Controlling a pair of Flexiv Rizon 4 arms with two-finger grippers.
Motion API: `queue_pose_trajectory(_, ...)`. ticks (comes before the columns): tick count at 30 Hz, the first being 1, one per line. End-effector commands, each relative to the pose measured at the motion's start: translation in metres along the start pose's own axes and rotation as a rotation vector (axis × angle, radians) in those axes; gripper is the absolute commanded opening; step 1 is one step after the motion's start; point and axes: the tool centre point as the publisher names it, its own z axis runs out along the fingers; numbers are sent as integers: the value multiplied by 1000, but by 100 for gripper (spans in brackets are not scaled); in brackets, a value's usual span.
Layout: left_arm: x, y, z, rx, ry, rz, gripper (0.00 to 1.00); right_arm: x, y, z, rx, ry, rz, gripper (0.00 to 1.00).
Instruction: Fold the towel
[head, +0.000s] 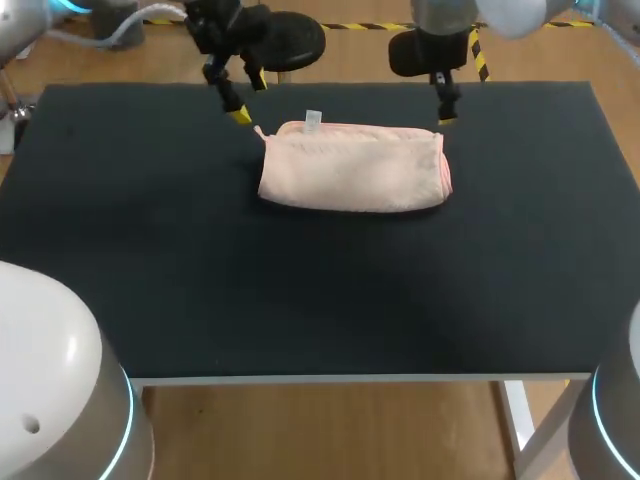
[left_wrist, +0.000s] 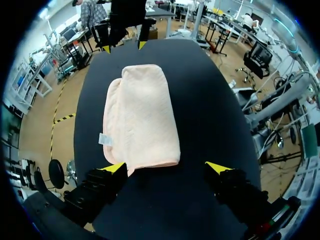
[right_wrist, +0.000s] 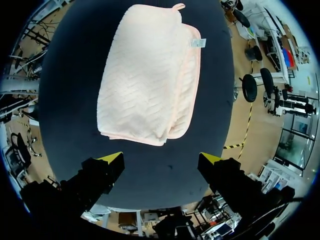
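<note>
The pink towel (head: 352, 168) lay folded at the black table's (head: 300, 300) far middle, the left gripper (left_wrist: 166, 167) and right gripper (right_wrist: 160, 157) spread empty beside its far corners. Folding looked largely done, with perhaps one fold left.

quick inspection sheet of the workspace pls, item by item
surface: dark table, flat, bare apart from the job's thing
job's things: pink towel, folded into a long pad, lying flat toward the far side; white label at its far edge
clutter: nothing seen
grippers: left pincer open, at one end of the towel, well above the table, not touching the cloth; right pincer open, at the other end, clear of the cloth, holding nothing
cables: nothing seen on the table
surroundings: nothing seen reaching over the table
</note>
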Motion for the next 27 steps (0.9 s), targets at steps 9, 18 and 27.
queue_pose_trajectory(9, 25, 34, 0, 325, -120, -117, 100, 24, -2, -21, 16, -18, 20, 100)
queue_pose_trajectory(18, 32, 46, 0, 279, -75, -74, 100, 28, 7, -33, 104, -5, -126, 100)
queue_pose_trajectory(27, 32, 46, 0, 279, -75, -74, 100, 28, 7, -33, 104, -5, -126, 100)
